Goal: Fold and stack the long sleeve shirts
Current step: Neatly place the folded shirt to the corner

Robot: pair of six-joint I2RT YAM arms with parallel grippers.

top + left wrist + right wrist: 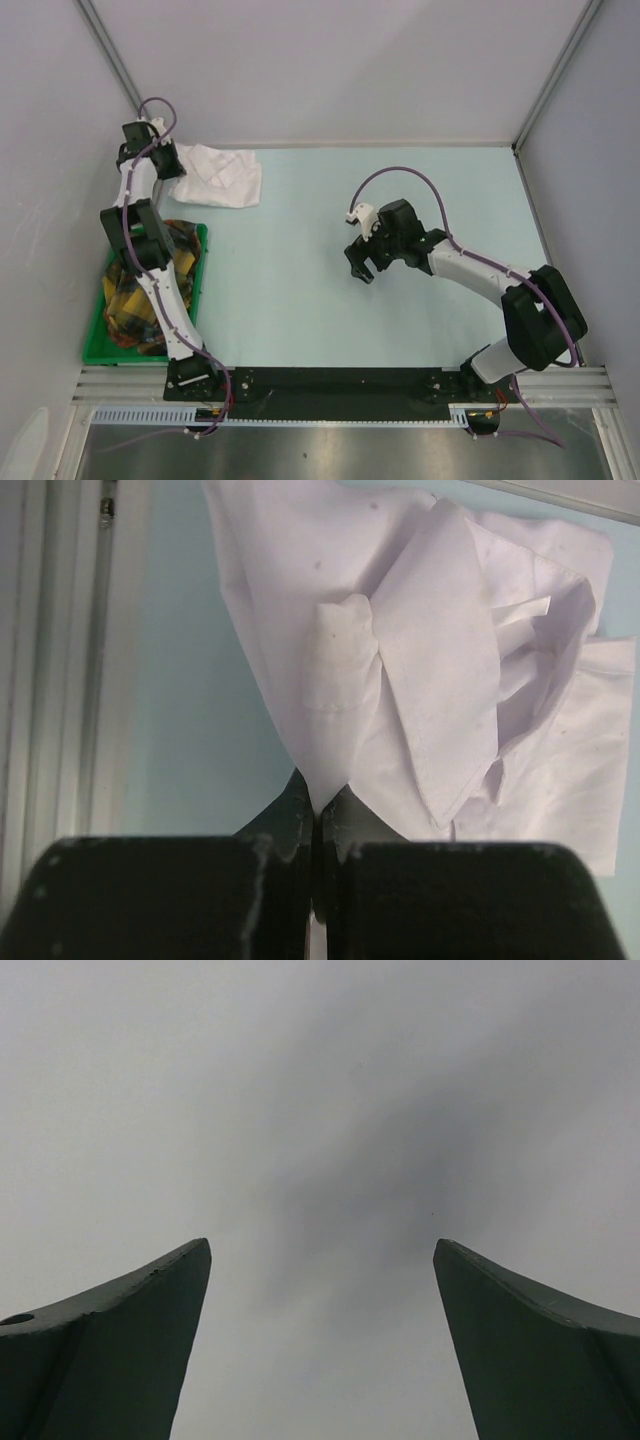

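Observation:
A white long sleeve shirt [222, 174] lies folded into a rough rectangle at the far left of the pale blue table. My left gripper [172, 160] is at its left edge, shut on a pinch of the cloth. In the left wrist view the shirt [440, 670] spreads up and right from the closed gripper [318, 802], its collar showing. My right gripper [362, 264] hovers over the table's middle, open and empty. The right wrist view shows only its two spread fingers [130, 1330] against a grey surface.
A green bin [96, 345] at the near left holds yellow-brown plaid cloth [135, 300], partly hidden by the left arm. Grey walls with metal frame rails enclose the table at back and sides. A black mounting rail [340, 382] runs along the near edge.

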